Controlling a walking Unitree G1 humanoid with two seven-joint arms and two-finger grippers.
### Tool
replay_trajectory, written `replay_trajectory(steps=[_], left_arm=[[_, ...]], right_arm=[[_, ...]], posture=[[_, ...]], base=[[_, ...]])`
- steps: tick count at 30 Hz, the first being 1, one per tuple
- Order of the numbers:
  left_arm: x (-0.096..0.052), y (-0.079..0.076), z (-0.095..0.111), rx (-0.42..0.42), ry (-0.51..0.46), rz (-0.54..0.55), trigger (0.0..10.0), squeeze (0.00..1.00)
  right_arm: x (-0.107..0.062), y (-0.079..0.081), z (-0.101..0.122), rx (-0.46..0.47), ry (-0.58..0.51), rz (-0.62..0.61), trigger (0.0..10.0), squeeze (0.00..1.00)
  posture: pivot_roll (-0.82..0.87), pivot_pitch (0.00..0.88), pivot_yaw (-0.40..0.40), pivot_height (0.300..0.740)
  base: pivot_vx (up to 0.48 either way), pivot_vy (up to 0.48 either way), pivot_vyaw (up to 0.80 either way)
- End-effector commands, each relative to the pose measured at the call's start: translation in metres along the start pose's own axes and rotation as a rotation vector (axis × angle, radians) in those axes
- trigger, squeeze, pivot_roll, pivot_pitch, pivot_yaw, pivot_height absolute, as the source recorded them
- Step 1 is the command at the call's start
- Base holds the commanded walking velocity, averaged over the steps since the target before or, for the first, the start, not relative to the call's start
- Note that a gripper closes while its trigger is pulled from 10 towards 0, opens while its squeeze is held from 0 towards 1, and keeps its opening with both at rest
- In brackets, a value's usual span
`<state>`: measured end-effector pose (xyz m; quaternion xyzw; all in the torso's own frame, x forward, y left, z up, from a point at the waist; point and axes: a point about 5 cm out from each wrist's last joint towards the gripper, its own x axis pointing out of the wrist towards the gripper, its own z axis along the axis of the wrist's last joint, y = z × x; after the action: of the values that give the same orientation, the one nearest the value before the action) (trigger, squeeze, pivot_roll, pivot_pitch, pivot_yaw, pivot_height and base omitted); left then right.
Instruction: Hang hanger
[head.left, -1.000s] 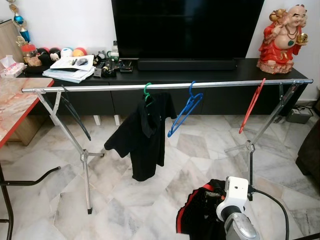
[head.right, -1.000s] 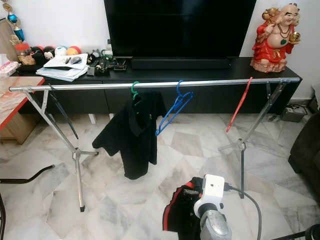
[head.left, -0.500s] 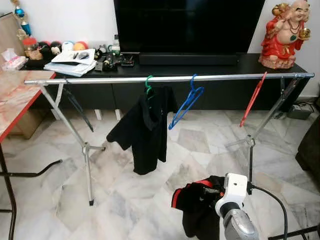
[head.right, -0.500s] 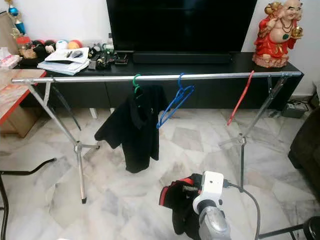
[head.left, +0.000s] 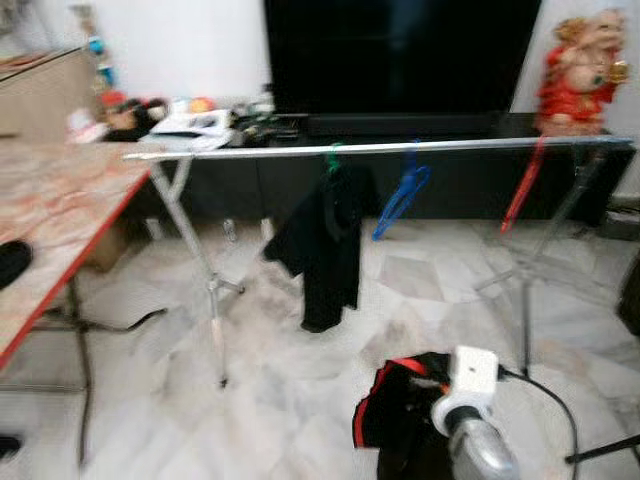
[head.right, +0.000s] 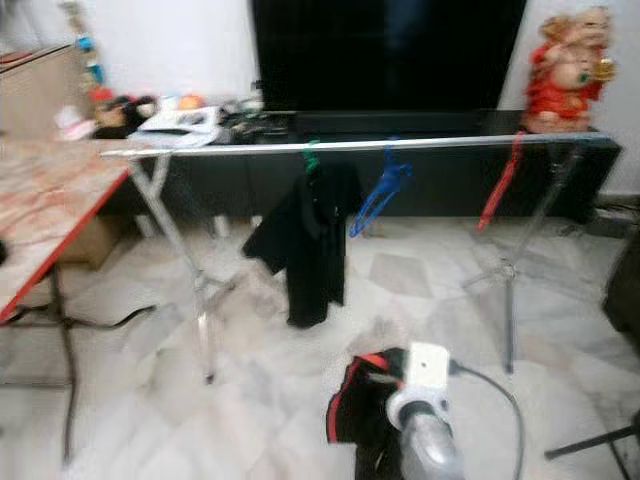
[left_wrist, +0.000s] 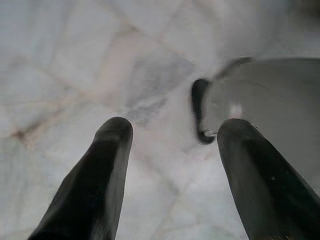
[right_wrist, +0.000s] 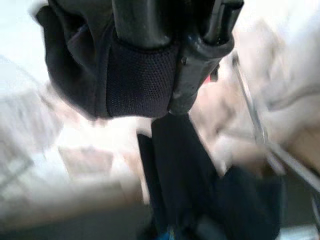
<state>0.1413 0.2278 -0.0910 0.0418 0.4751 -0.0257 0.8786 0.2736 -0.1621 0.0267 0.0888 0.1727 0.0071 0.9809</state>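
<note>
Right wrist view: right gripper (right_wrist: 165, 65) grips a black garment (right_wrist: 135, 80).

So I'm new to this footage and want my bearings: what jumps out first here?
A long silver clothes rail spans the room in front of a black TV cabinet, with a black shirt on a green hanger near its middle, then a blue hanger and a red hanger. Nearer, low down, the right gripper holds a black and red garment.
</note>
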Motion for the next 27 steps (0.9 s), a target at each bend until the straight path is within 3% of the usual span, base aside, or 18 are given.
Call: replay_trajectory(steps=[1,14,27], left_arm=[[0.002,-0.002,0.005,-0.008,-0.017,-0.005,10.0,0.00],[0.002,-0.002,0.006,-0.005,-0.021,-0.002,10.0,0.00],[0.002,-0.002,0.012,0.057,-0.073,-0.007,10.0,0.00]], right_arm=[[0.002,0.002,0.010,-0.002,-0.038,0.009,10.0,0.00],[0.006,0.004,0.011,-0.015,-0.018,0.015,10.0,0.00],[0.010,0.013,0.011,-0.023,0.027,0.069,10.0,0.00]], posture=[[0.07,0.014,0.033,0.740],[0.08,0.022,0.031,0.740],[0.08,0.032,0.034,0.740]], base=[[-0.300,0.000,0.00],[-0.298,0.000,0.00],[0.000,0.000,0.00]])
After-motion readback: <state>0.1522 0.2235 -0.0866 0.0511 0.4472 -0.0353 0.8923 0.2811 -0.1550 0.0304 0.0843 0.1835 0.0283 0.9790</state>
